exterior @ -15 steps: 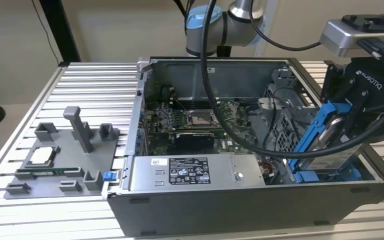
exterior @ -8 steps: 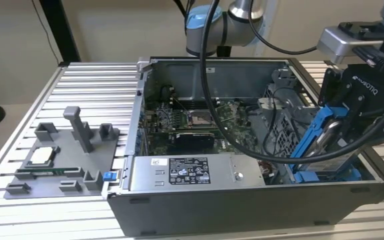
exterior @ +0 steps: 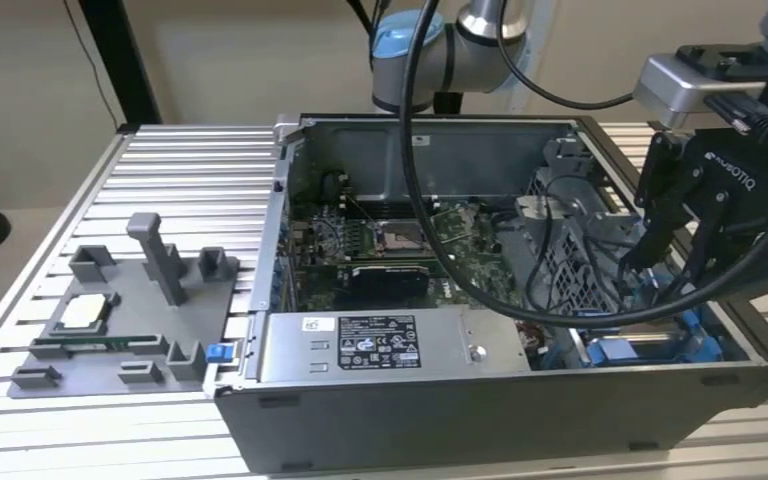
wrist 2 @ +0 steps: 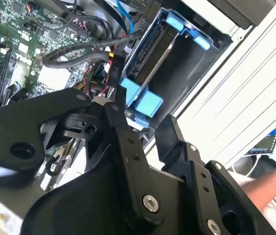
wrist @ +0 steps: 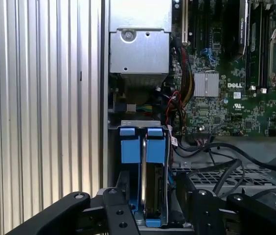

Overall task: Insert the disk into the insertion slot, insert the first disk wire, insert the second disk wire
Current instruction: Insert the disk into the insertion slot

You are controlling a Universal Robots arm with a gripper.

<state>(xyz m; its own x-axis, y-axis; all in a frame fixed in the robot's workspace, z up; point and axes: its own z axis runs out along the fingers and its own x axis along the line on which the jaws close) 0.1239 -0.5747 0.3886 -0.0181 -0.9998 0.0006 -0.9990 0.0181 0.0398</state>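
Observation:
My black gripper hangs over the near-right corner of the open computer case, its fingers spread apart and open. Below it is the insertion slot, a grey bay with blue rails. The disk stands edge-on in that bay, its blue carrier tabs facing up. In the first wrist view my gripper straddles the bay, one finger on each side. In the second wrist view a black wire connector with yellow and red leads lies just off one fingertip, beside the blue tabs. Nothing sits between the fingers.
A silver box with a black-and-white label fills the case's front. Thick black cables loop over the motherboard close to the gripper. A grey fixture with parts stands on the ribbed table at the exterior view's left. A person's arm shows beyond the table.

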